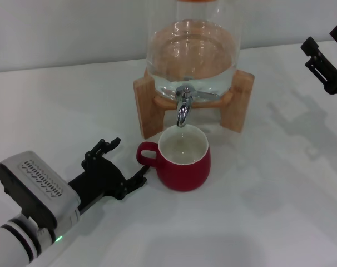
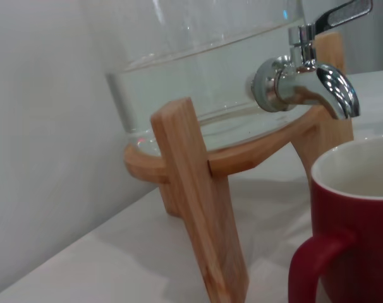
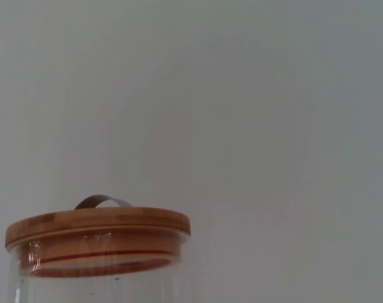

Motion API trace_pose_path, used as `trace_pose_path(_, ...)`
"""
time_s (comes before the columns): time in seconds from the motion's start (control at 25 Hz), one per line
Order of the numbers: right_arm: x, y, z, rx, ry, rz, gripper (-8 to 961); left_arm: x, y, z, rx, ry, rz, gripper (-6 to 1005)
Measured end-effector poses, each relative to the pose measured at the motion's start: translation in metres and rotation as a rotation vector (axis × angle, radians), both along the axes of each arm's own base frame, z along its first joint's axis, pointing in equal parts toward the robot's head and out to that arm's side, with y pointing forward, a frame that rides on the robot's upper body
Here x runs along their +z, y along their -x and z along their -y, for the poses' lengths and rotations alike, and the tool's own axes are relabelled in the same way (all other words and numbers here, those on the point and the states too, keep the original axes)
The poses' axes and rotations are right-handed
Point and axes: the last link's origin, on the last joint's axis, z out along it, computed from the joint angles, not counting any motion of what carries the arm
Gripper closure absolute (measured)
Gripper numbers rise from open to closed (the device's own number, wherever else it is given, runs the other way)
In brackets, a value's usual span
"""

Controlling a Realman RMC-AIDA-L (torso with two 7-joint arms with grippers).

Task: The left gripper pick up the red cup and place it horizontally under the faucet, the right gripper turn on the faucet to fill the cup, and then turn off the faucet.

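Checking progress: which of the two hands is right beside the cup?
The left hand, black claw on the grey vented wrist, open by the red cup's handle. The right hand sits far off.

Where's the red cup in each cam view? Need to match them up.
Head: red cup at centre, upright on the table, right below the faucet, handle toward the left gripper.
Left wrist: cup in the lower right corner, close.
Right wrist: not in it.
Shared landmark: the glass dispenser.
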Motion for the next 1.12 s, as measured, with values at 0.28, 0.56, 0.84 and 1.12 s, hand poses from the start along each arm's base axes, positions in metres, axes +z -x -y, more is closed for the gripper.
trace_pose_path(0.28, -0.0002, -0.0003, 0.0001, -0.002, 0.001, 0.0, 175, -0.0002, 0.0026, 0.0023, 0.009, 0.0, 0.0, 125)
trace_pose_path(0.56, -0.0002, -0.0003, 0.0, -0.002, 0.001, 0.0, 175, -0.0005, 0.0042, 0.0035, 0.016, 0.0, -0.001, 125)
trace_pose_path(0.84, -0.0003, -0.0006, -0.0004, -0.005, 0.002, 0.001, 176, -0.0002, 0.0064, 0.0044, 0.026, -0.002, -0.001, 125)
trace_pose_path(1.12, -0.0012, 0.0, -0.0013, -0.003, 0.008, 0.006, 176, 0.0027, 0.0075, 0.0022, 0.032, -0.014, 0.004, 125)
